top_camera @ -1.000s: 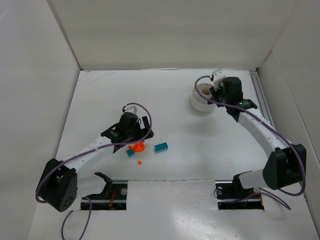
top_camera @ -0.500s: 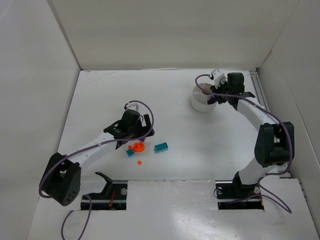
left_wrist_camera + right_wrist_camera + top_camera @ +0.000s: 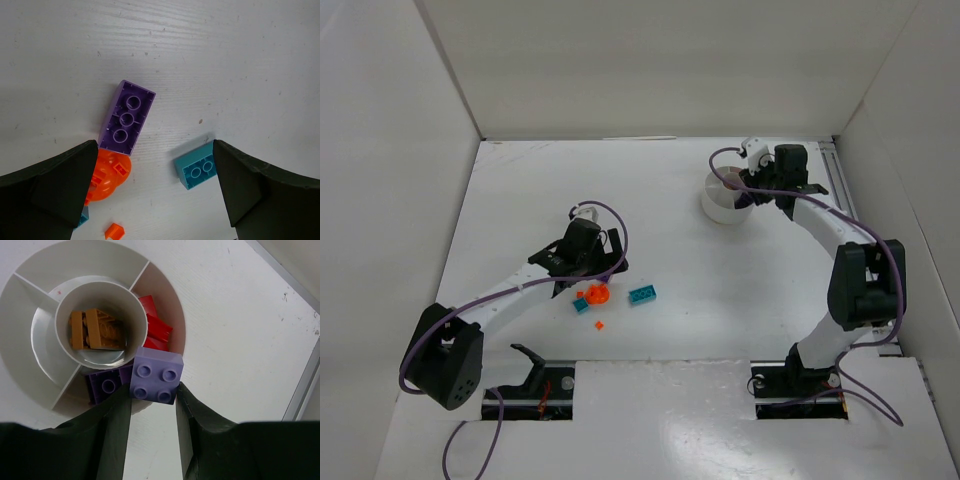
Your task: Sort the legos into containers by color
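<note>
The white dish point(image 3: 75, 262) has brown pieces point(image 3: 95, 330) in its centre ring, red bricks point(image 3: 156, 325) in one wedge and a dark purple brick point(image 3: 106, 385) in the wedge beside it. My right gripper point(image 3: 153, 392) is shut on a light purple square brick point(image 3: 156, 374), hanging over the dish's rim point(image 3: 720, 212) by the purple wedge. My left gripper point(image 3: 154, 150) stands open low over the table. A long purple brick point(image 3: 126, 117), a teal brick point(image 3: 197, 170) and an orange round piece point(image 3: 107, 175) lie under and between its fingers, none touched.
A tiny orange bit point(image 3: 114, 231) and a small teal piece point(image 3: 581, 305) lie beside the orange round piece point(image 3: 597, 294). White walls enclose the table on three sides. A metal rail point(image 3: 840, 185) runs along the right edge near the dish.
Over the last second the right arm swung its elbow in and lowered the light purple brick slightly left toward the dish. The left arm barely moved.
</note>
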Tool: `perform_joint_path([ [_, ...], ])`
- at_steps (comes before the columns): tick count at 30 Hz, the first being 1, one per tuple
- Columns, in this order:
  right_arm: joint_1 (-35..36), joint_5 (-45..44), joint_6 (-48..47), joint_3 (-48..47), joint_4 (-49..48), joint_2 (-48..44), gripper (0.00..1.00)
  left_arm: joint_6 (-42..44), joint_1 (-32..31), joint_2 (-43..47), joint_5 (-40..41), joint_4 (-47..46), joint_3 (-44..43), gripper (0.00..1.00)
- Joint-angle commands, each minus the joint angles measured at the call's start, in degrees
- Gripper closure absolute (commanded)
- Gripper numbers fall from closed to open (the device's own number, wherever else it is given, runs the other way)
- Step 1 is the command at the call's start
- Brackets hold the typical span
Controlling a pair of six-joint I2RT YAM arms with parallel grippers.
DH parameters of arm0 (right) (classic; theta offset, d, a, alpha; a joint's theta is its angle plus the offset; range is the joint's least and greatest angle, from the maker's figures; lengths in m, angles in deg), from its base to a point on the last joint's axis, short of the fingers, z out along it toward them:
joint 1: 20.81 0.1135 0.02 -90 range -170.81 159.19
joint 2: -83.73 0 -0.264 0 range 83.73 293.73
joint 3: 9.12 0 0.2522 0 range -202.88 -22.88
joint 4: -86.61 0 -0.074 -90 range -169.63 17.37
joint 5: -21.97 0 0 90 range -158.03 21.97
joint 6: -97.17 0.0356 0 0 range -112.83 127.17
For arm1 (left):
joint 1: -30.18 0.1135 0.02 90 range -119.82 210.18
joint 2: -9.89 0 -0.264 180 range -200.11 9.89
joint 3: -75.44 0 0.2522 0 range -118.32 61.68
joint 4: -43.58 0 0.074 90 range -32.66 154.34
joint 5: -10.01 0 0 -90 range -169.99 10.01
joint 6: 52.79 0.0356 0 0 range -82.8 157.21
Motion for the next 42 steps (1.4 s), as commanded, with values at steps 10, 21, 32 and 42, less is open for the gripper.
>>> perform_joint_path([
  [10,0.33,2.21,1.47,1.58,-4.48,0.19,0.45,0.81,-0.33,1.31,0.87,0.59,-1.89,0.01],
  [21,0.33,2.74,2.53,3.16,-5.63,-2.8,0.48,0.29,-0.33,1.83,0.87,0.59,-1.89,0.01],
  [32,0.33,10.38,-0.29,5.44,-5.63,-14.57,0.46,2.47,-0.95,1.05,6.41,-1.25,1.45,0.06],
  [42,-3.1,16.54,-0.29,8.52,-5.1,-16.87,0.46,7.85,-0.95,-8.62,4.13,-6.01,0.13,0.26],
])
